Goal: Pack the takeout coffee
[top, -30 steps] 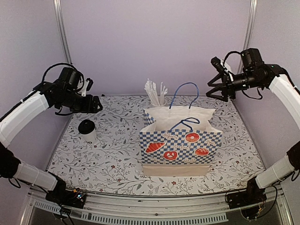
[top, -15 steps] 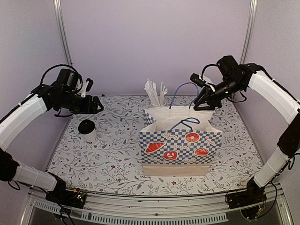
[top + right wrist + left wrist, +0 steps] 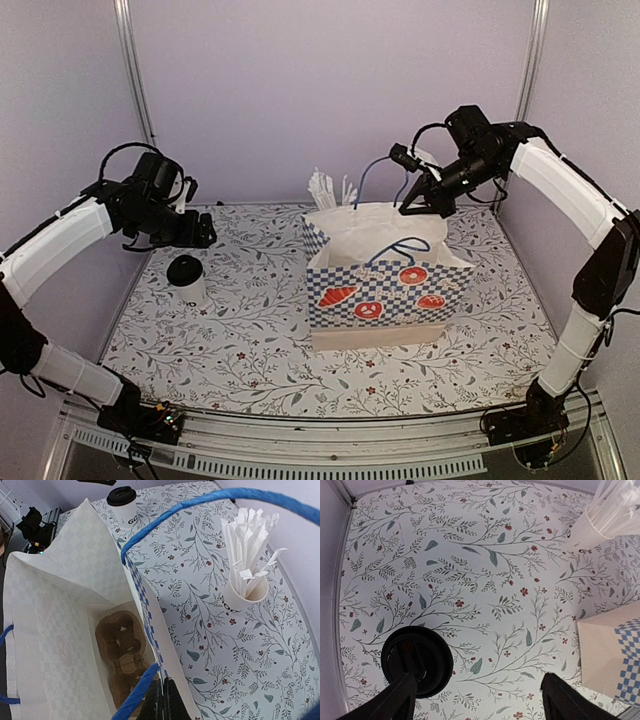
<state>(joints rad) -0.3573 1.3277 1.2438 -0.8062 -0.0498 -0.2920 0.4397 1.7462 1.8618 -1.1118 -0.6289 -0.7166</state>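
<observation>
On tbl (image 3: 250, 330), 1 coffee cup (image 3: 186, 278), 1 bag (image 3: 385, 295)

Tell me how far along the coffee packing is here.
Done: the paper bag stands open, carrier at its bottom. In hand: the right gripper is shut on the bag's rim; the left gripper hangs open above the takeout coffee. Left: grasping the coffee and bagging it.

This is a robot test cell in a lab: plain lilac walls (image 3: 330, 90) and metal corner posts (image 3: 133, 70) box in a desk (image 3: 240, 350) covered with a flower-print sheet. Two white robot arms (image 3: 55, 240) are bolted to a metal rail (image 3: 300, 440) at the desk's near edge, cables (image 3: 560, 440) trailing at their bases. A paper bag (image 3: 385, 290) stands mid-desk.
</observation>
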